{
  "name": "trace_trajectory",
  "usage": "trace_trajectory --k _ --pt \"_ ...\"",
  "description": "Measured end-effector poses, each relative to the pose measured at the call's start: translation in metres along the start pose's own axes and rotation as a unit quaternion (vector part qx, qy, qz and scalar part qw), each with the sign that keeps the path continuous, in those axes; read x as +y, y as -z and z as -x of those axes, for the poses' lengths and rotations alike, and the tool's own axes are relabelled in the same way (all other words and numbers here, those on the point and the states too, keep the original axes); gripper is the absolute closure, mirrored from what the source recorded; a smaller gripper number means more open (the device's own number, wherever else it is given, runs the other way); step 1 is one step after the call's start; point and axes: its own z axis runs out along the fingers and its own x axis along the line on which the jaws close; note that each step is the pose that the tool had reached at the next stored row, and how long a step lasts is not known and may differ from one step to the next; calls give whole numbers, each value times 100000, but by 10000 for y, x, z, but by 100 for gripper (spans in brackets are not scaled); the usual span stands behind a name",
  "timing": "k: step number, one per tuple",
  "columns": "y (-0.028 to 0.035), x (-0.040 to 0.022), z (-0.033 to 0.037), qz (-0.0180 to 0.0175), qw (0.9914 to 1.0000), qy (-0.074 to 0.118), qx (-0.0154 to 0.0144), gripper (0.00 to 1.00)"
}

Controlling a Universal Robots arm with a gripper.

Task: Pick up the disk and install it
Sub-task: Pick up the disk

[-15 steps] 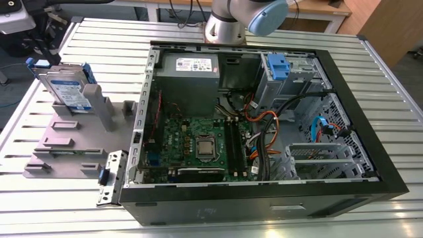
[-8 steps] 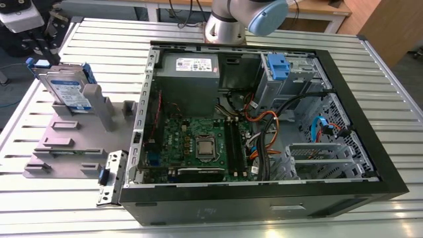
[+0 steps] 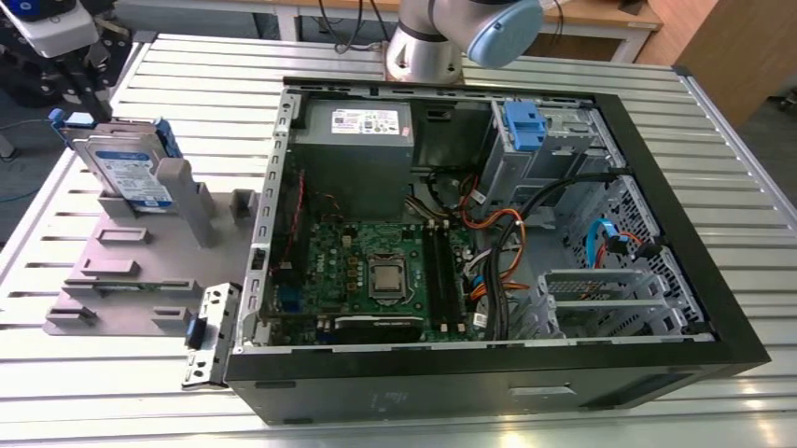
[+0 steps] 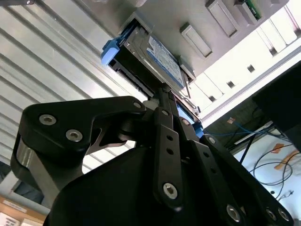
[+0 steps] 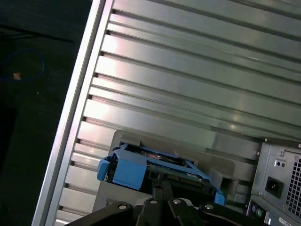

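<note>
Disk [image 3: 131,173]: silver metal slab, blue plastic rails, upright in grey stand [image 3: 125,271].
My pincer [image 4: 164,90]: closed, at its edge.

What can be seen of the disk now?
The disk is a flat silver metal drive with a blue-and-white label and blue plastic rails. It stands on edge in the grey holder at the exterior view's left, outside the computer case. The hand is close at its end; contact is unclear.
</note>
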Motion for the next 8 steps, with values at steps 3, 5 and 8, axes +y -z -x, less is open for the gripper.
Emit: trace_trajectory --k 3,5,8 --pt "0 0 0 66 99964 2683 107 89" --pt "0 0 0 110 99900 4460 178 89" --pt "0 0 0 175 99749 7079 280 89"
